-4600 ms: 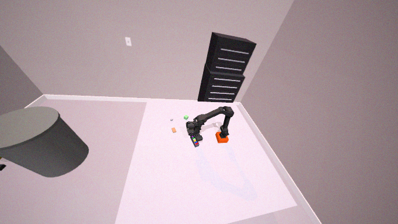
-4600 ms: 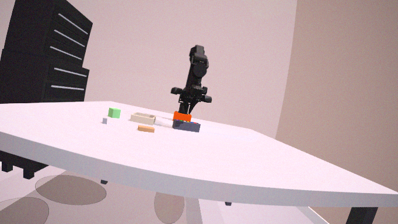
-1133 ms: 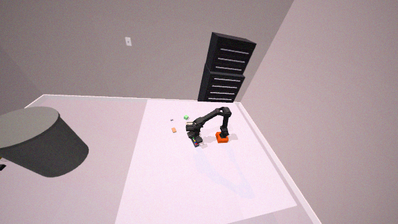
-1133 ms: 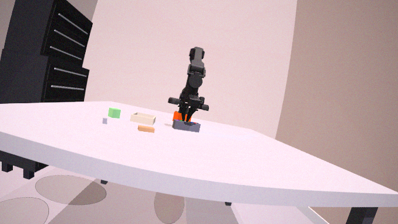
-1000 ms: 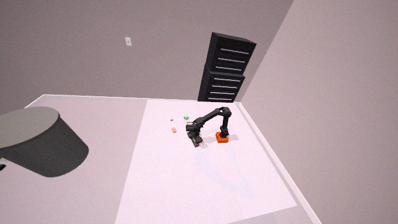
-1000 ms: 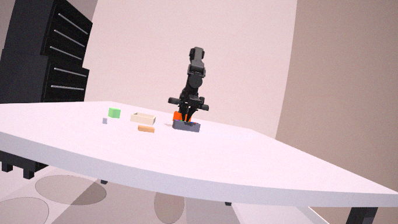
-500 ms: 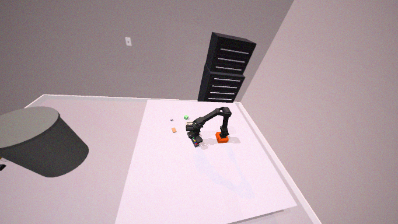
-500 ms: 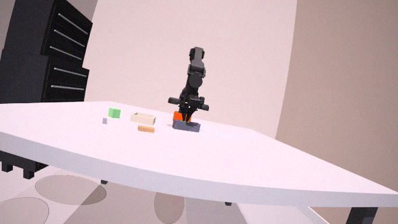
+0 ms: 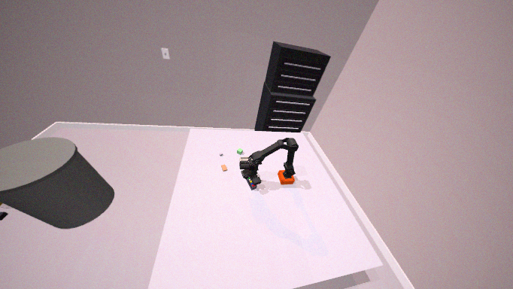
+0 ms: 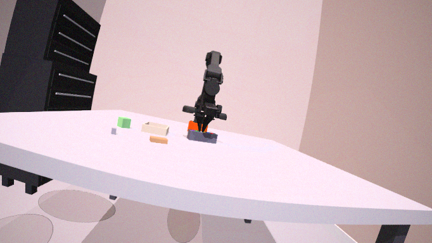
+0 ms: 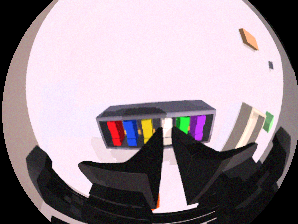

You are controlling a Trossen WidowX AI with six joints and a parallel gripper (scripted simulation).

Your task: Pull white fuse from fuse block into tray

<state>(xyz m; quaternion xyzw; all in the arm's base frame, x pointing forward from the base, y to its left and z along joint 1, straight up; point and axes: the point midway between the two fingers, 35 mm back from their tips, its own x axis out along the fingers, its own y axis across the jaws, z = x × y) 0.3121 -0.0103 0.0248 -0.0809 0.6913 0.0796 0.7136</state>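
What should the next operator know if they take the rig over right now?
Gripper: jaws shut on the small white fuse, which sits in the grey rectangular fuse block between the yellow and green fuses.
Tray: the shallow beige open tray stands apart from the block, beside the orange bar; nothing can be seen in it.
Done: grasp made.
Left: pull the fuse straight up, clear of the neighbouring coloured fuses and the block, carry it to the tray, release.
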